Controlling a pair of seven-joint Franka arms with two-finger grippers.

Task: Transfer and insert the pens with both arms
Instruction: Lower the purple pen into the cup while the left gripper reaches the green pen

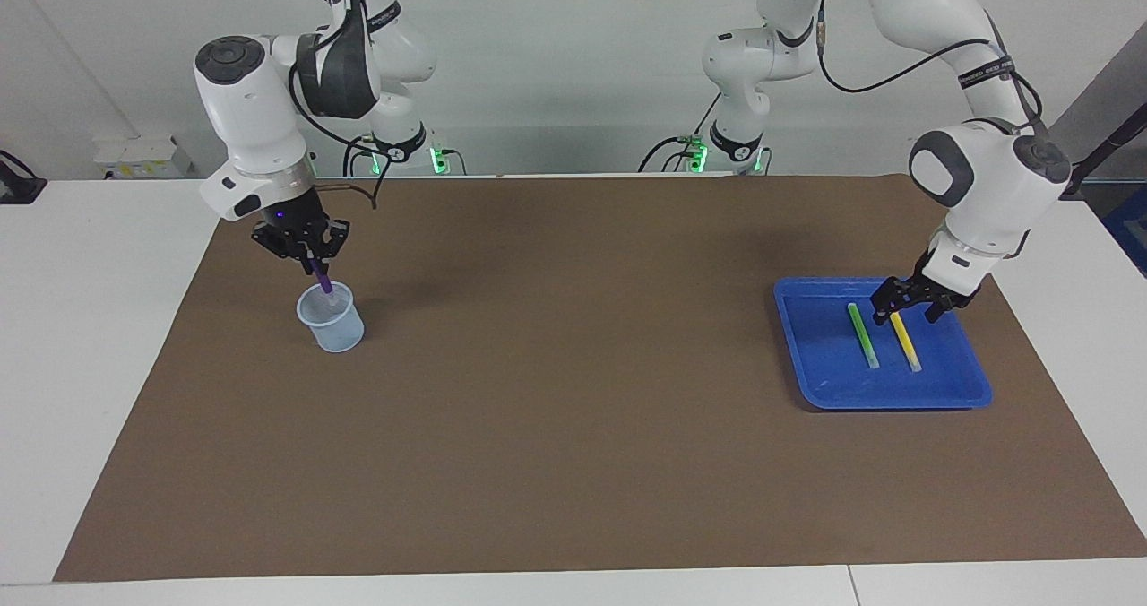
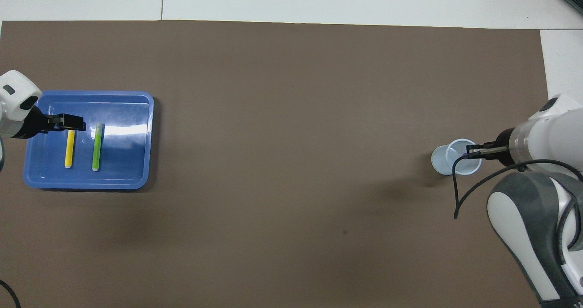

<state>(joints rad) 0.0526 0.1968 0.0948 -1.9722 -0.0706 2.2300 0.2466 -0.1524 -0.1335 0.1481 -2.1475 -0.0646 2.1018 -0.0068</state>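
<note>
A blue tray [image 1: 977, 391] and a pale plastic cup [image 1: 340, 333] sit well apart on brown paper [image 1: 573, 427].

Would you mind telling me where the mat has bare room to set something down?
The brown mat is bare between the cup and the blue tray. Crowded spots: the cup, where the right gripper holds the purple pen, and the tray, where the open left gripper is moving over the yellow pen beside the green pen.
</note>
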